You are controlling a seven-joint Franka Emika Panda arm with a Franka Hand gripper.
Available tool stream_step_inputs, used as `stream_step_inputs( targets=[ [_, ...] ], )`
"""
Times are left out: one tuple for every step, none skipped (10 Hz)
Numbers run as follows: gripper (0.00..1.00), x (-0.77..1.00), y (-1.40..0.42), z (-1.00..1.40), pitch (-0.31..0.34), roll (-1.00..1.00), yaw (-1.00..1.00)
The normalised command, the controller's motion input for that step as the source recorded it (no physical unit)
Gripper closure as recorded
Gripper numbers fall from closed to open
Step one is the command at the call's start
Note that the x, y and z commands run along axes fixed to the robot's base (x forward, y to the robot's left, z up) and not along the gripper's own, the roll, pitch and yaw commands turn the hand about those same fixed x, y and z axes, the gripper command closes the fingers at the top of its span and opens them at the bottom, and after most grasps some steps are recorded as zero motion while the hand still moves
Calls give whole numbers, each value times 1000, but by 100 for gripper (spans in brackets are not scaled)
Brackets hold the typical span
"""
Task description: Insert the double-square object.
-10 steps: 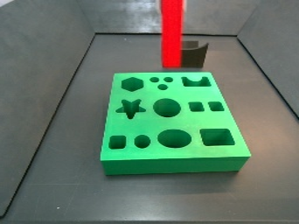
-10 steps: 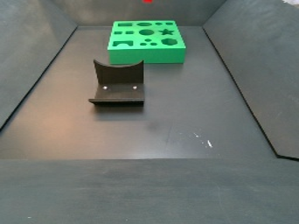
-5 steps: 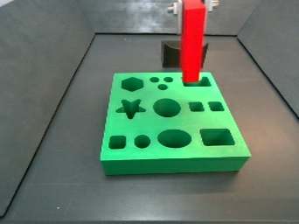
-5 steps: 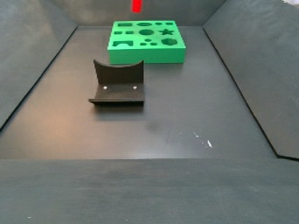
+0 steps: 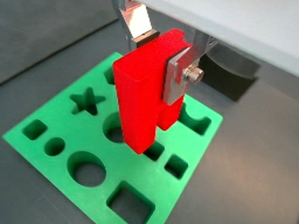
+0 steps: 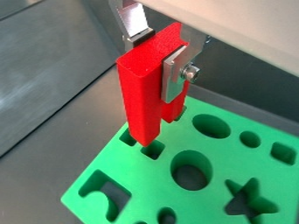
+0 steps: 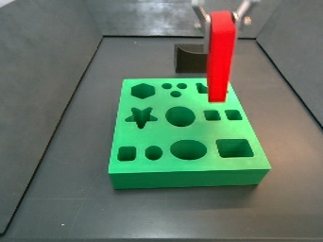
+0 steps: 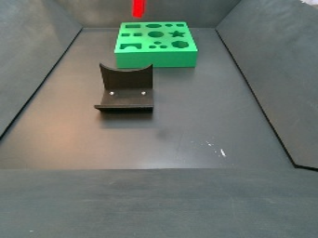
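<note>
The double-square object [image 7: 220, 57] is a tall bright red piece held upright between the fingers of my gripper [image 7: 221, 8]. It also shows in both wrist views [image 5: 142, 101] [image 6: 145, 87] and at the far end in a side view [image 8: 138, 7]. My gripper [image 5: 158, 54] [image 6: 156, 52] is shut on its upper part. Its lower end hangs just above the green board [image 7: 190, 172] [image 8: 155, 59] with shaped holes, over the back right part near the two small square holes [image 7: 222, 115]. In a wrist view the board [image 6: 228, 157] lies under the piece, and the piece's lower end hides part of a hole.
The dark fixture [image 8: 125, 88] stands on the floor away from the board, and shows behind the board in a side view [image 7: 190, 59]. Grey walls enclose the dark floor [image 8: 162, 158]. Other holes in the board include a star [image 7: 142, 116] and a circle [image 7: 182, 115].
The gripper has carried the red piece from higher up over the board to over its back right part, moving rightwards and lower.
</note>
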Motion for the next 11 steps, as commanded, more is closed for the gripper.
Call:
stream_step_inputs(
  targets=[
    [100, 211, -109, -240, 0, 217, -731],
    [100, 46, -11, -197, 0, 154, -897],
    [100, 0, 0, -109, 0, 106, -1000],
    [100, 0, 0, -60, 0, 76, -1000],
    [100, 0, 0, -57, 0, 76, -1000],
    [100, 0, 0, -89, 0, 91, -1000],
    [100, 0, 0, -211, 0, 117, -1000],
    [100, 0, 0, -340, 0, 101, -991],
    [100, 0, 0, -354, 0, 84, -980],
    [100, 23, 0, -346, 0, 63, -986],
    [100, 86, 3, -271, 0, 50, -940]
  ],
)
